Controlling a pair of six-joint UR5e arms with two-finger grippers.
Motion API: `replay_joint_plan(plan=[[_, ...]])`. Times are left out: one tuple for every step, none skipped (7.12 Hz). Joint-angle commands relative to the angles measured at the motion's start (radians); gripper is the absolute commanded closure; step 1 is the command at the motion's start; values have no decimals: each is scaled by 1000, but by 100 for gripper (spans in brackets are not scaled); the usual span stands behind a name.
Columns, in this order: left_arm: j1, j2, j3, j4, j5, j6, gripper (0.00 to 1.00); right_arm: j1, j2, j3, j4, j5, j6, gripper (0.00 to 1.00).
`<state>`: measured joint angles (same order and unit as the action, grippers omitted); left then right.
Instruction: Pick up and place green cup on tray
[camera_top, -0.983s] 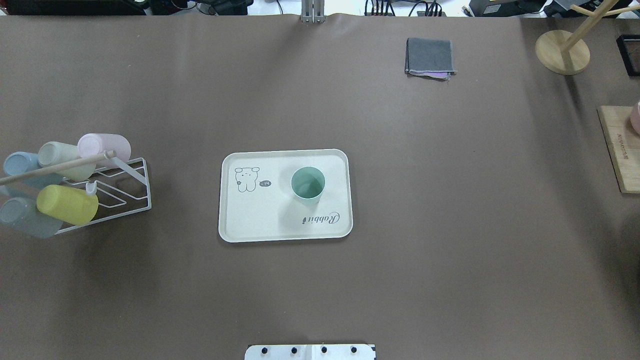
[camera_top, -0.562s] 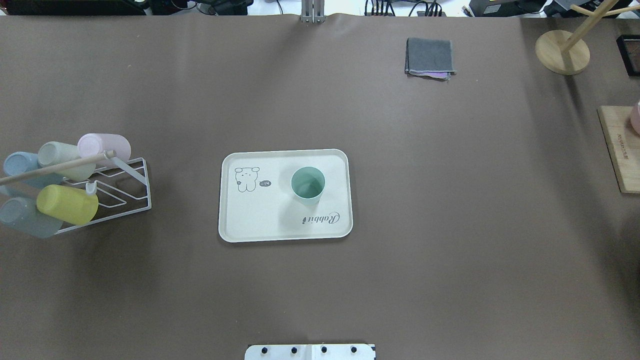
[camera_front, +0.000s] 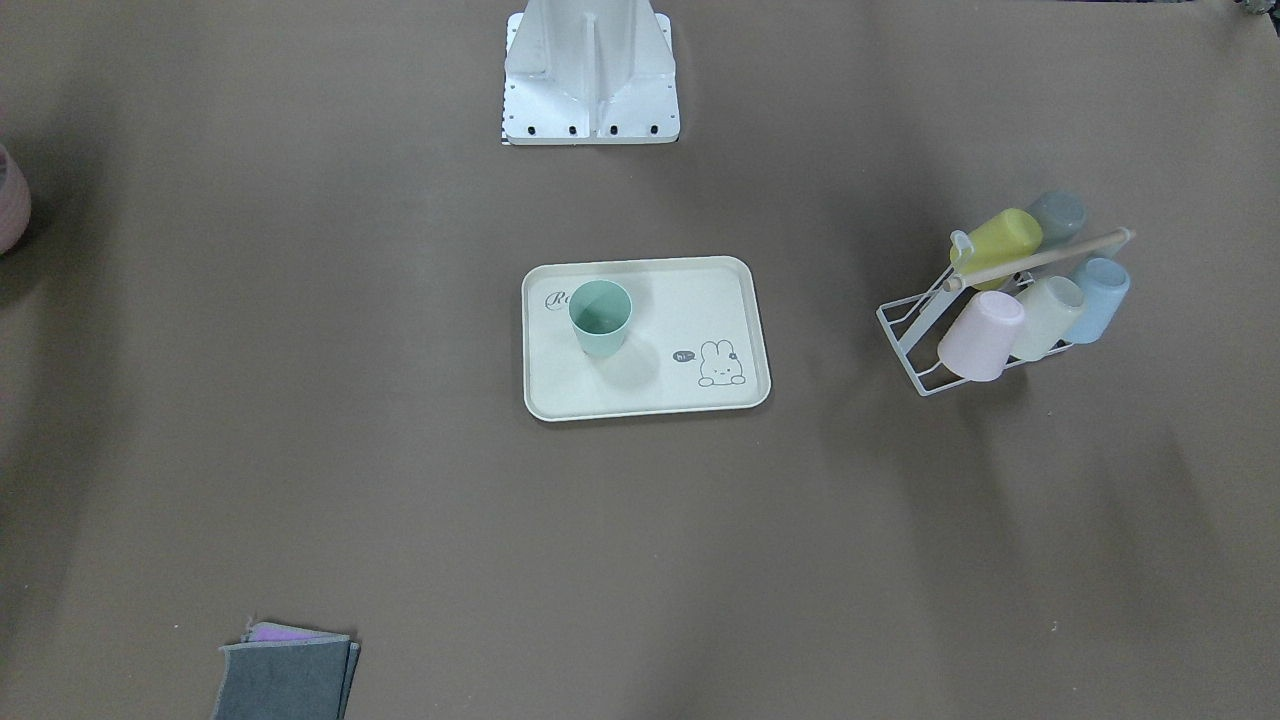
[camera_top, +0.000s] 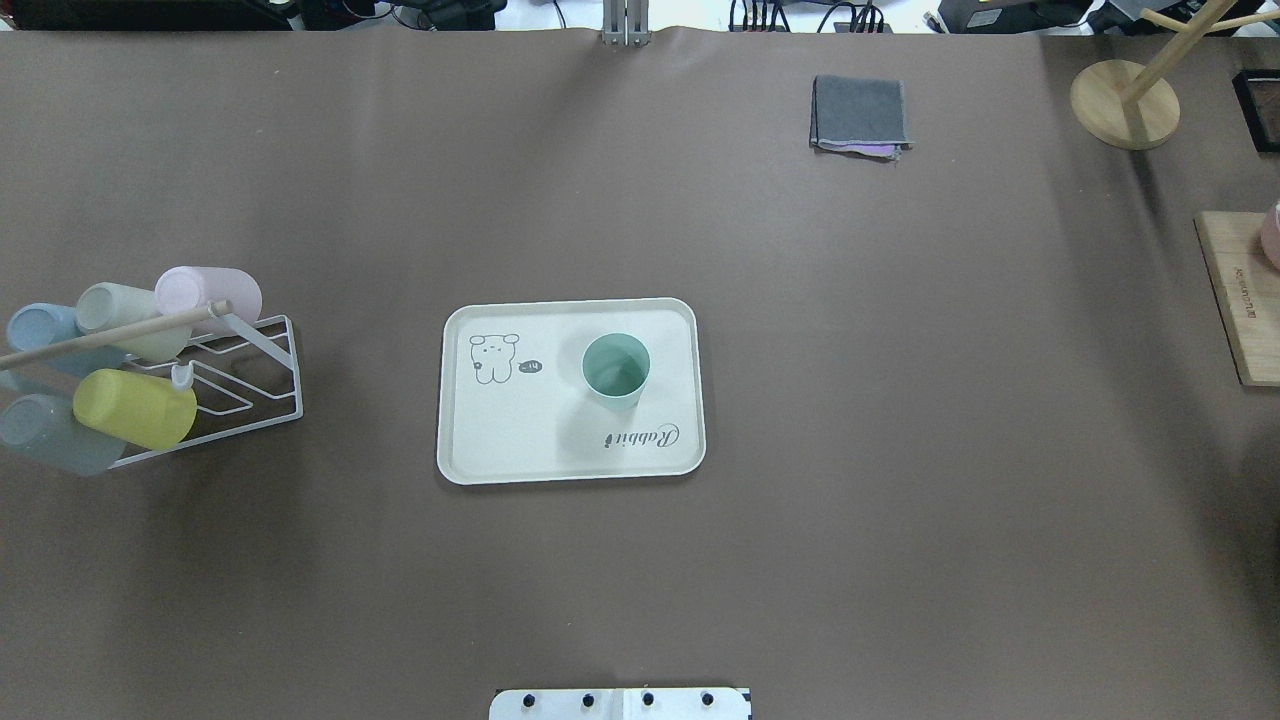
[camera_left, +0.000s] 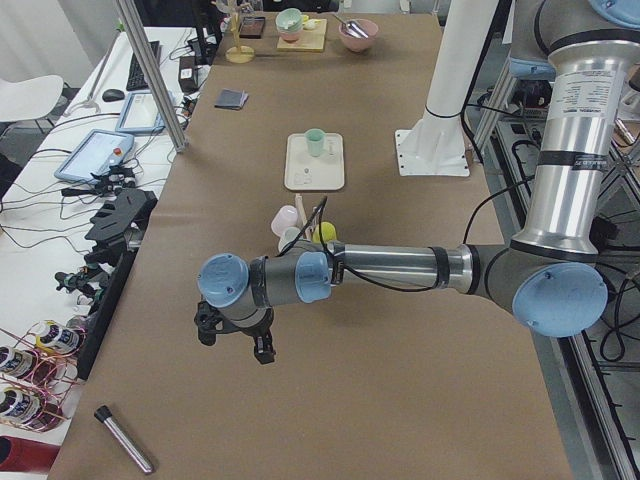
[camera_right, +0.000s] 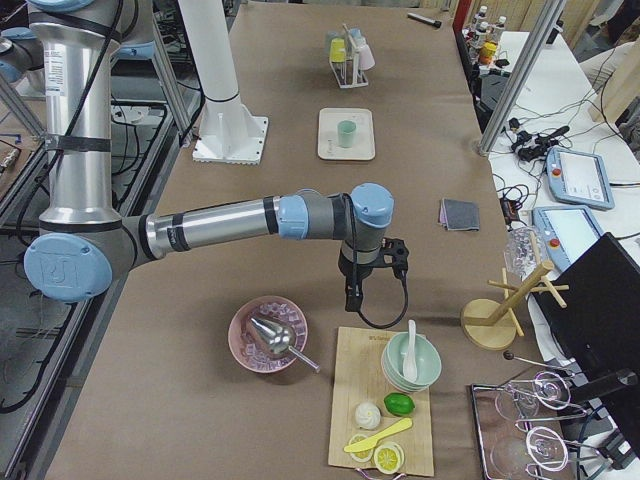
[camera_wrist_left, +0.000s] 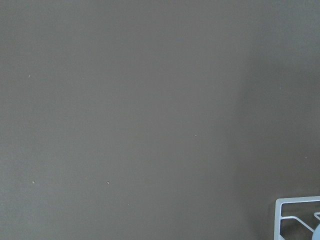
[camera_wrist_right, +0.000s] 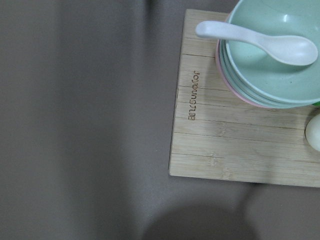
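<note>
The green cup stands upright and empty on the cream tray, on its right half beside the "Rabbit" script. Both also show in the front view: cup, tray. My left gripper hangs over bare table at the robot's left end, beyond the cup rack and far from the tray. My right gripper hangs over bare table near the wooden board at the right end. Both appear only in side views, and both are open.
A white wire rack with several cups, one of them yellow-green, stands left of the tray. A folded grey cloth lies at the far right. A wooden board holds stacked bowls. A wooden stand is in the far right corner.
</note>
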<state>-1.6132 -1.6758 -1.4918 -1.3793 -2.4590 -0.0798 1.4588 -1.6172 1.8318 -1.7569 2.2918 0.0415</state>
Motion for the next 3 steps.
replay_joint_plan(plan=[[0, -4, -2, -1, 0, 0, 2, 0, -1, -2, 13, -3, 0, 0], [0, -4, -1, -1, 0, 0, 2, 0, -1, 0, 13, -3, 0, 0], [1, -4, 2, -3, -2, 0, 2, 0, -1, 0, 13, -3, 0, 0]])
